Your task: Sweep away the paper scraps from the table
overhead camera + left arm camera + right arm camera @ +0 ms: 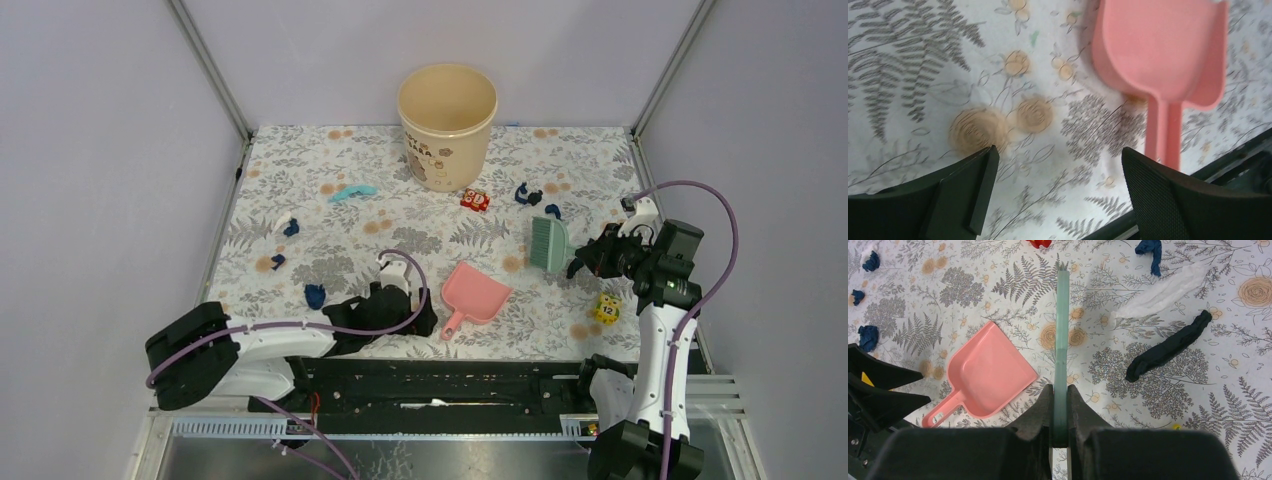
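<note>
- The left pincer (1058,155) is hovering low over the tabletop (330,150) by the near edge. Its jaws are standing wide apart and gripping nothing.
- The pink dustpan (478,292) is lying just to the right of it, with the handle outside the jaws.
- The step in hand is likely picking up the dustpan. It is calling for a shift right so the handle sits between the jaws, then a close mid-handle, keeping the pan flat.
- A black rail (450,375) is running just beside the handle end, so room is tight there. Coming down from above is looking safer.
- The right pincer (1060,390) is clamping fully shut on the green brush (548,243).
- A yellow cube (606,308) is sitting near that arm.
- The paper scraps (315,296) are lying scattered on the cloth. Navy bits are on the left and two more are beyond the brush. The light-blue strip (352,191) is lying farther back.
- Open cloth between the dustpan and the left scraps is giving sweeping room.
- A red cube (474,200) and a bucket (447,110) are crowding the far middle.
</note>
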`<state>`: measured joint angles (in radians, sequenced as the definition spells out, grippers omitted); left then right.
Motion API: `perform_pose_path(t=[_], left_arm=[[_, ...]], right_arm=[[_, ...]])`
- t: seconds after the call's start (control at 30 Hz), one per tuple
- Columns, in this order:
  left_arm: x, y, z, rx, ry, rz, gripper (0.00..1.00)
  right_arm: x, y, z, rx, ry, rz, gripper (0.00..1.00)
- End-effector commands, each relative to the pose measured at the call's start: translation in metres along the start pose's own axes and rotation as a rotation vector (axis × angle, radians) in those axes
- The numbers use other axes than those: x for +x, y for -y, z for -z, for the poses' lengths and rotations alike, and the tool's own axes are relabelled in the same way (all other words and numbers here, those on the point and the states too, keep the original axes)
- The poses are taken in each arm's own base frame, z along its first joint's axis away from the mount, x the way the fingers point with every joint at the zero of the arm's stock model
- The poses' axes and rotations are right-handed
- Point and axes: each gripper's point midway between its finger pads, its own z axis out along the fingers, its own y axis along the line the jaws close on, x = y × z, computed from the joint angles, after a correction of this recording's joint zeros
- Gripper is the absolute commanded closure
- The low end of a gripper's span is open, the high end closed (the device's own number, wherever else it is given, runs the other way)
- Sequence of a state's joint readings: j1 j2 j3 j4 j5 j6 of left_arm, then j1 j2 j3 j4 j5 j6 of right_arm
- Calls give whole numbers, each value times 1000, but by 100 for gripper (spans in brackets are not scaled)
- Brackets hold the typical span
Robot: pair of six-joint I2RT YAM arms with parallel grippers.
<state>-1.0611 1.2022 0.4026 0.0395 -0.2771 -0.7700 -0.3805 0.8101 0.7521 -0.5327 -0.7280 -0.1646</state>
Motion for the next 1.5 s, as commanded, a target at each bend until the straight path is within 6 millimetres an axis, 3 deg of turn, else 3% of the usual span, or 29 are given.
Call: perform_pose_path(t=[0.0, 0.07, 0.1, 0.2, 0.4, 0.53, 0.63, 0.73, 0.97, 1.13, 1.3, 1.47], left_arm=[[23, 4, -16, 2, -68, 128, 1], [43, -28, -21, -189, -139, 232, 1], [53, -33, -25, -213, -173, 255, 2], [68, -21, -37, -146, -253, 235, 2], [43, -5, -30, -34, -150, 213, 10], [19, 6, -19, 45, -62, 156, 24], [7, 19, -11, 82, -38, 57, 24], [3, 20, -8, 23, -70, -19, 25], [7, 60, 2, 96, -74, -200, 29], [8, 66, 0, 66, -44, -182, 35], [-2, 58, 11, -70, 71, -103, 37], [-11, 82, 30, -43, 175, -63, 34]], right_arm=[[-8, -6, 1, -39, 21, 32, 100], [-9, -6, 1, -39, 21, 33, 100], [-9, -6, 1, -38, 22, 33, 100], [-9, -7, 2, -38, 26, 37, 100], [-9, -8, 2, -42, 27, 40, 100], [-9, -8, 3, -42, 31, 44, 100], [-9, -9, 3, -45, 30, 44, 100], [-9, -9, 3, -47, 29, 44, 100], [-9, -9, 3, -47, 25, 38, 100], [-9, -9, 3, -47, 24, 39, 100], [-8, -9, 2, -49, 23, 38, 100], [-8, -9, 2, -50, 22, 39, 100]])
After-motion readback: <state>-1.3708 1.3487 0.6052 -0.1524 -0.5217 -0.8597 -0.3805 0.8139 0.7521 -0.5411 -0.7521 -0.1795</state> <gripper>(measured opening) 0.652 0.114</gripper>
